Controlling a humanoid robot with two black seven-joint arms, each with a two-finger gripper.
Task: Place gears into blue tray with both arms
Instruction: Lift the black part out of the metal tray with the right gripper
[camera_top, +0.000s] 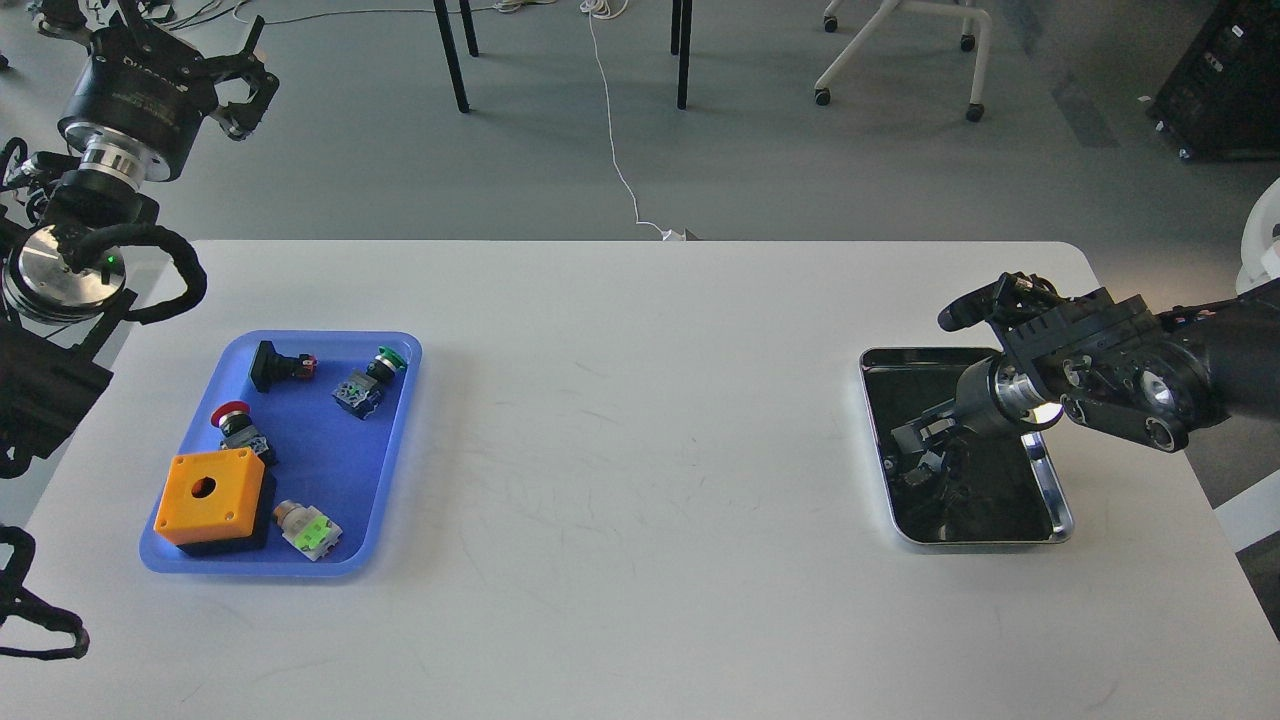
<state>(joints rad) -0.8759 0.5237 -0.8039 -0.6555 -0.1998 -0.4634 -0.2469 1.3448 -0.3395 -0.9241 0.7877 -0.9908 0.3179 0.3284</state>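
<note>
The blue tray (400, 440) lies on the left of the white table and holds several push-button switches and an orange box (212, 497). I cannot make out the gears; they may be lost against the dark bottom of the silver tray (1050, 490) on the right. My right gripper (918, 438) reaches down into that silver tray from the right. Its dark fingers blend with the reflection, so its state is unclear. My left gripper (250, 85) hangs raised at the far upper left, beyond the table's back corner, with fingers spread and nothing between them.
The switches in the blue tray include a red-capped one (238, 425), a green-capped one (370, 380) and a black one (278, 365). Behind the table are chair legs, a white cable (615, 150) on the floor and a dark cabinet (1225, 80).
</note>
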